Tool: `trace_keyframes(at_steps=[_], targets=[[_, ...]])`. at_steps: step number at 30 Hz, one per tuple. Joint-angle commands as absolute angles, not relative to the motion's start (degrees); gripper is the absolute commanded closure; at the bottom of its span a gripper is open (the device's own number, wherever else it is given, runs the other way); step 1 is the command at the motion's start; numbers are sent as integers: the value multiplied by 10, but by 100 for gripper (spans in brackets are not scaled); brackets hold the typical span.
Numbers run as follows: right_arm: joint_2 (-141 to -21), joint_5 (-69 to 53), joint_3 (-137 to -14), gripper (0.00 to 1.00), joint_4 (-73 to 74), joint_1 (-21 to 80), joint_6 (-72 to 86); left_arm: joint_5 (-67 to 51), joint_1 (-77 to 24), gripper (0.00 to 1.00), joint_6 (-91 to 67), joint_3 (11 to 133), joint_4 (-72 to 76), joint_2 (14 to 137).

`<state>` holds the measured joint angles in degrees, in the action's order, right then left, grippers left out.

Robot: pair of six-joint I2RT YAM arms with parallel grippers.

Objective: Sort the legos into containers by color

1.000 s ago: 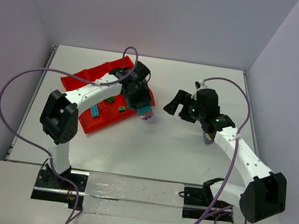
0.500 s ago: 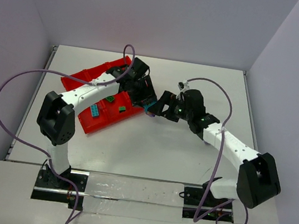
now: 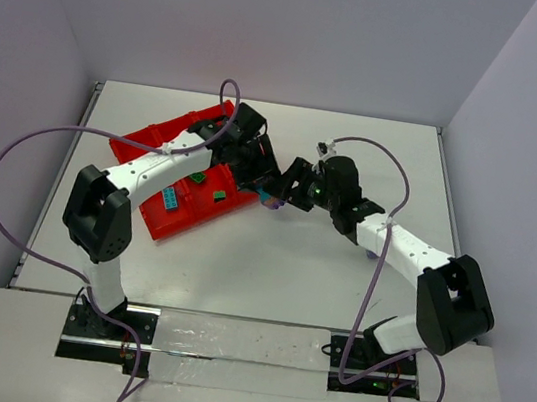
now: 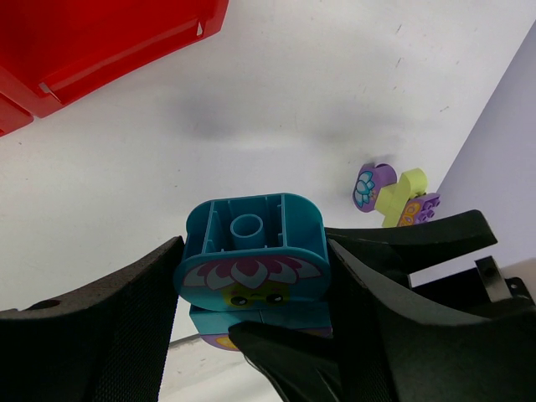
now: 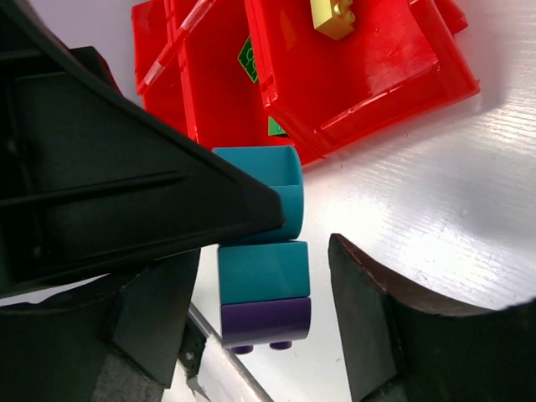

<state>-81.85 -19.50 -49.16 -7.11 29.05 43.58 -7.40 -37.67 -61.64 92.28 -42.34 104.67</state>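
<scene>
Because the stacked clump [image 4: 251,251] mixes two teal bricks with a purple one, it cannot go into any compartment whole. So the left gripper [image 4: 255,280] clamps its top teal brick and seems to hold it off the table, at 3 o'clock of the red tray [image 3: 141,142]. The right gripper [image 5: 264,285] is spread wide, its fingers flanking the lower teal and purple bricks without touching them, apparently placed to pull those off. A loose purple and yellow-green clump [image 4: 394,194] lies on the table, at 2 o'clock of the held one in the left wrist view.
</scene>
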Motion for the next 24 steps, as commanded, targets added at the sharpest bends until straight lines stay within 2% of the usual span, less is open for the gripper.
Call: trace_keyframes(at_steps=[1,6,8,10,11,12,14,18,24], targets=[[-821,-202,-515,33,-109,297,444,-83,-374,100,-624,924,-400,1015],[-811,-203,-501,44,-113,298,448,-78,-373,100,-626,924,-399,1015],[-807,-203,-497,53,-113,299,448,-76,-373,100,-627,925,-400,1014],[-802,-203,-491,67,-111,298,447,-72,-371,100,-627,924,-403,1013],[-799,-202,-491,67,-110,298,447,-70,-371,100,-627,924,-403,1013],[-793,-200,-481,75,-110,298,448,-65,-369,100,-628,923,-405,1010],[-789,-200,-476,80,-107,298,448,-63,-367,100,-628,920,-403,1008],[-774,-192,-460,100,-98,298,446,-61,-360,100,-630,916,-402,1005],[-752,-187,-443,100,-76,297,438,-54,-345,100,-629,906,-397,999]])
